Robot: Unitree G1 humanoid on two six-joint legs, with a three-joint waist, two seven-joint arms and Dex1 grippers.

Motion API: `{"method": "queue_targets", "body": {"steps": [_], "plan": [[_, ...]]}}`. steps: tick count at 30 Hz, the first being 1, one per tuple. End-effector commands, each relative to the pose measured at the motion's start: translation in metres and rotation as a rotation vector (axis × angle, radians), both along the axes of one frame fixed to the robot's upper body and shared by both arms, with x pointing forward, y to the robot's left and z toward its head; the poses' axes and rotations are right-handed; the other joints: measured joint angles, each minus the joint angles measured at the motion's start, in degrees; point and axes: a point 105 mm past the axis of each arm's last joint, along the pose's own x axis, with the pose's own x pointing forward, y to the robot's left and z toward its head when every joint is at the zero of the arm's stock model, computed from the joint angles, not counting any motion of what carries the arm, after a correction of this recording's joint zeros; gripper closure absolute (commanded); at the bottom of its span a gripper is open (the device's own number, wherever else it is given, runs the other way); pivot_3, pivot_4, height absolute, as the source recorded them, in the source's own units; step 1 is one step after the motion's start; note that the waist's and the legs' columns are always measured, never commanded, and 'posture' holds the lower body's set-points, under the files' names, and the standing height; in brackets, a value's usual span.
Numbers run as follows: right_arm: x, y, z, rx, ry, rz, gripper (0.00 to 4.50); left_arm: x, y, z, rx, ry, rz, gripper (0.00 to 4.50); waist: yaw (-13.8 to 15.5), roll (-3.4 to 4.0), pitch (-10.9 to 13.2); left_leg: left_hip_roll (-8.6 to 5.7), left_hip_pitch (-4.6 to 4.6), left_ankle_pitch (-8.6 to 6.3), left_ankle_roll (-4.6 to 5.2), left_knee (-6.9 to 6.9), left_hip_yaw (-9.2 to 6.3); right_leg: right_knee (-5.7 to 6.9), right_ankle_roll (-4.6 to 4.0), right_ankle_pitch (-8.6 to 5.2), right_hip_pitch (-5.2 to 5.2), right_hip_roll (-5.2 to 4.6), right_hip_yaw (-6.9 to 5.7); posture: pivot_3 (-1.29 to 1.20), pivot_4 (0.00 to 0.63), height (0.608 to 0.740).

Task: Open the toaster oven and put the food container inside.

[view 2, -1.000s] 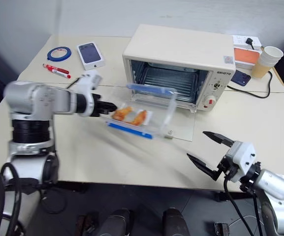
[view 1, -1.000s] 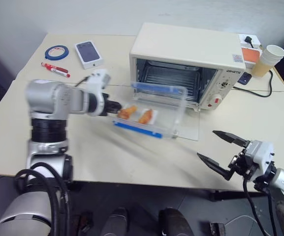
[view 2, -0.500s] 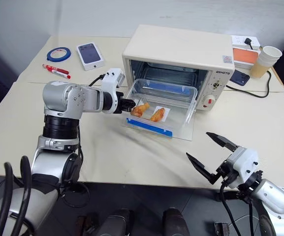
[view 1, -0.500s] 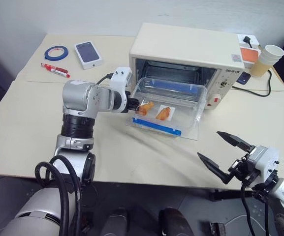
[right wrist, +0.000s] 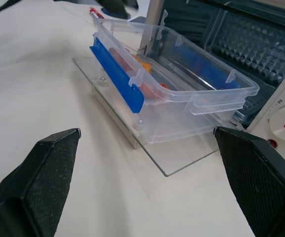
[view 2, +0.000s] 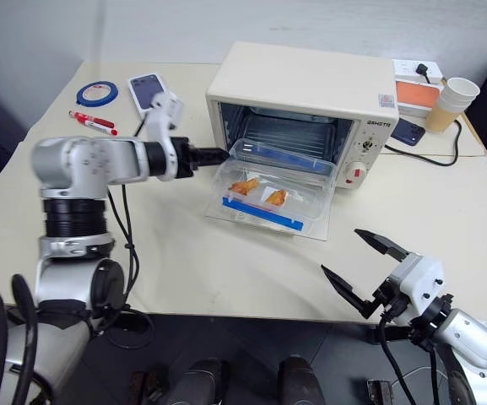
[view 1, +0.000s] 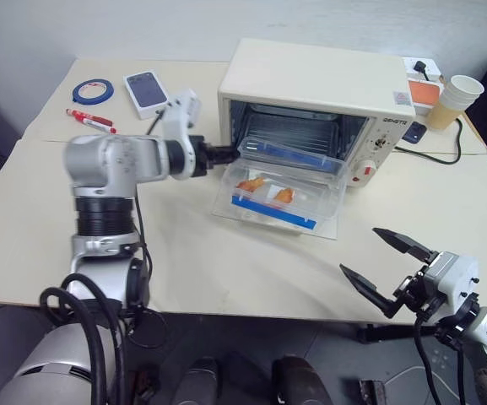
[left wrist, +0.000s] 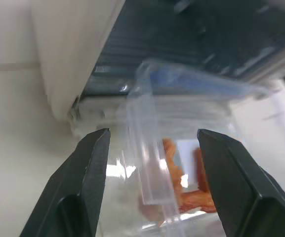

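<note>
Right eye view, nearest: right gripper (view 2: 363, 265) off the table's (view 2: 184, 270) front edge, fingers spread wide, nothing between them. Farther in, on the let-down glass door (view 2: 309, 226) of the toaster oven (view 2: 302, 84): food container (view 2: 273, 196), clear, a blue clip strip (view 2: 262, 213) along its near edge, orange-brown pieces inside, far end reaching to the oven's mouth, not yet fully inside. At its left end: left gripper (left wrist: 152, 148), released, fingers parted either side of the container's corner, not clamping. Beyond, at the table's far left: red marker (view 2: 94, 121), blue tape roll (view 2: 99, 89), white phone box (view 2: 147, 89). Far right, beside the oven: paper cups (view 2: 451, 99).
</note>
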Motion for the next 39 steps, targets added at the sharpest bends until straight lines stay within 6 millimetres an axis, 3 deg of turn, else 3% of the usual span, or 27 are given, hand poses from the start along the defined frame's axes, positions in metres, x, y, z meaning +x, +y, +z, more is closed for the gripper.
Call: {"method": "queue_targets", "body": {"steps": [1, 2, 5, 6, 8, 11, 14, 21, 25, 29, 39], "plan": [[-0.009, -0.001, 0.008, -0.016, -0.002, 0.04, 0.0, -0.029, 0.022, 0.016, -0.024, -0.232, -0.218, 1.55, -0.05, 0.06, -0.04, 0.0, 0.07, 0.0, -0.01, -0.03, 0.03, -0.01, 0.0, 0.0, 0.0, 0.0, 0.03, 0.0, 0.15, 0.74], [-0.011, 0.002, 0.006, -0.004, 0.028, 0.064, 0.0, -0.035, 0.036, 0.008, -0.012, -0.256, -0.25, 1.55, -0.08, 0.08, -0.04, 0.01, 0.15, 0.0, -0.01, -0.08, 0.03, -0.06, 0.0, 0.0, 0.08, 0.0, 0.02, 0.0, 0.15, 0.74], [-0.017, 0.012, -0.008, 0.003, 0.126, 0.129, 0.39, -0.051, 0.071, -0.028, 0.118, -0.338, -0.362, 2.38, 0.03, 0.1, -0.06, 0.03, 0.19, 0.0, -0.01, -0.08, -0.01, -0.15, -0.02, -0.01, 0.17, -0.01, 0.01, 0.0, 0.15, 0.74], [-0.018, 0.014, -0.011, 0.003, 0.149, 0.139, 0.49, -0.057, 0.077, -0.039, 0.165, -0.355, -0.405, 2.55, 0.04, 0.12, -0.07, 0.04, 0.21, 0.0, -0.01, -0.12, 0.01, -0.23, -0.02, -0.01, 0.2, -0.07, 0.05, 0.0, 0.15, 0.74], [-0.016, 0.021, -0.021, -0.015, 0.185, 0.146, 1.12, -0.066, 0.078, -0.059, 0.197, -0.349, -0.469, 3.11, 0.25, 0.12, -0.07, 0.04, 0.27, 0.0, -0.01, -0.16, 0.0, -0.31, -0.03, -0.01, 0.27, -0.09, 0.02, 0.0, 0.15, 0.74], [-0.003, 0.024, -0.024, -0.033, 0.164, 0.1, 1.91, -0.075, 0.061, -0.078, 0.176, -0.375, -0.542, 3.79, 1.04, 0.12, -0.07, 0.0, 0.27, -0.04, 0.06, -0.02, -0.27, -0.56, -0.03, -0.01, 0.6, -0.15, 0.09, 0.0, 0.15, 0.74], [0.018, 0.027, -0.018, -0.022, 0.118, 0.046, 2.72, -0.071, 0.04, -0.087, 0.162, -0.429, -0.543, 4.48, 1.51, 0.12, -0.07, -0.03, 0.34, -0.06, 0.11, 0.01, -0.35, -0.7, 0.01, 0.01, 0.8, -0.16, 0.14, 0.0, 0.15, 0.74], [0.059, 0.036, -0.006, -0.03, 0.072, 0.025, 4.47, -0.045, -0.01, -0.096, 0.134, -0.481, -0.464, 4.5, 1.31, 0.12, -0.07, -0.04, 0.36, -0.06, 0.12, -0.02, -0.23, -0.63, 0.04, 0.02, 0.73, -0.06, -0.23, 0.0, 0.15, 0.74], [0.082, 0.038, 0.004, -0.029, 0.028, 0.001, 4.47, -0.033, -0.03, -0.091, 0.1, -0.476, -0.431, 4.5, 0.85, 0.11, -0.07, -0.04, 0.36, -0.07, 0.13, 0.0, -0.22, -0.57, 0.04, 0.03, 0.72, -0.05, -0.27, 0.0, 0.15, 0.74], [0.106, 0.04, 0.014, -0.017, -0.004, -0.036, 4.47, -0.01, -0.04, -0.076, 0.023, -0.474, -0.316, 4.5, 0.04, 0.11, -0.07, -0.04, 0.36, -0.06, 0.12, 0.01, -0.21, -0.43, 0.04, 0.03, 0.64, -0.05, -0.28, 0.0, 0.15, 0.74], [0.157, 0.044, 0.041, -0.002, -0.093, -0.085, 4.47, 0.038, -0.067, -0.05, 0.02, -0.564, -0.136, 4.5, -0.15, 0.1, -0.07, -0.07, 0.19, -0.06, 0.12, 0.11, -0.03, 0.1, 0.04, 0.03, 0.19, -0.13, -0.35, 0.0, 0.15, 0.74]]}}
